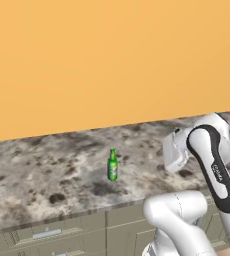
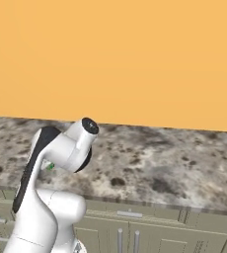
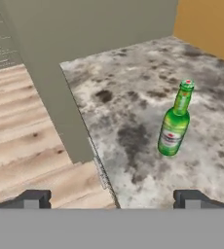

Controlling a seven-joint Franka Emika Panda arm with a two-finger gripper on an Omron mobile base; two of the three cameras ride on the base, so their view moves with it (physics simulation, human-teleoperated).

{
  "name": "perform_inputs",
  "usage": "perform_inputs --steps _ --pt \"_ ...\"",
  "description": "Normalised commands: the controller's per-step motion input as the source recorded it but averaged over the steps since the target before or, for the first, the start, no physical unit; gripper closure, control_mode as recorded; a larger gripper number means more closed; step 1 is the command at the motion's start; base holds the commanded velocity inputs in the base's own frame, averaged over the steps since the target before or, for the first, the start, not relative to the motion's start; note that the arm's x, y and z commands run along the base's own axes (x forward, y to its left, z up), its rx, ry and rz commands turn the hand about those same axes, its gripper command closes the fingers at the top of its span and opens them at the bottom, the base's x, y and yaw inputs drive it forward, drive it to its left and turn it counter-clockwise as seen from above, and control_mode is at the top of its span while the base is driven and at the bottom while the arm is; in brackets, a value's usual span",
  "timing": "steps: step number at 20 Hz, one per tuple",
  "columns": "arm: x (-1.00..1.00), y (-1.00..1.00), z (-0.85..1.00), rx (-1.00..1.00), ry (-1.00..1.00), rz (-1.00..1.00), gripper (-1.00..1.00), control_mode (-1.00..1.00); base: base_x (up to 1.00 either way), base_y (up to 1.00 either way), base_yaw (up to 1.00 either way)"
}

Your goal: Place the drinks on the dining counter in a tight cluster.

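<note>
A slim green glass bottle [image 3: 175, 121] with a red-and-white label, its writing too blurred to read, stands upright on the speckled grey-brown granite dining counter [image 3: 133, 78]. The two-finger gripper [image 3: 111, 199] hangs above with its jaws spread wide, holding nothing.

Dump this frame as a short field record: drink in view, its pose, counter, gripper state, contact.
drink in view: slim green glass bottle
pose: upright, capped, red label
support: dining counter, speckled granite top, bottle set back from the front edge
counter front: olive-grey cabinet fronts with bar handles
gripper: fingertips wide apart, nothing between them
contact: none, bottle stands clear ahead of the fingertips
backdrop: orange wall
</note>
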Motion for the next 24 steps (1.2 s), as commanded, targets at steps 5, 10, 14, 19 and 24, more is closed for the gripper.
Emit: perform_inputs --steps 5,10,14,19,24 --pt "0.02 0.26 0.00 0.00 -0.23 0.50 -1.00 -1.00 0.00 0.00 0.00" --pt "0.10 0.20 0.00 0.04 -0.14 0.26 -1.00 -1.00 0.00 0.00 0.00" --pt "0.21 0.03 0.00 0.17 -0.13 0.18 -1.00 -1.00 0.00 0.00 0.00" --pt "0.31 0.11 -0.01 0.17 -0.10 0.13 -1.00 -1.00 0.00 0.00 0.00" --pt "0.29 0.13 -0.11 0.19 -0.01 0.05 -1.00 -1.00 0.00 0.00 0.00"
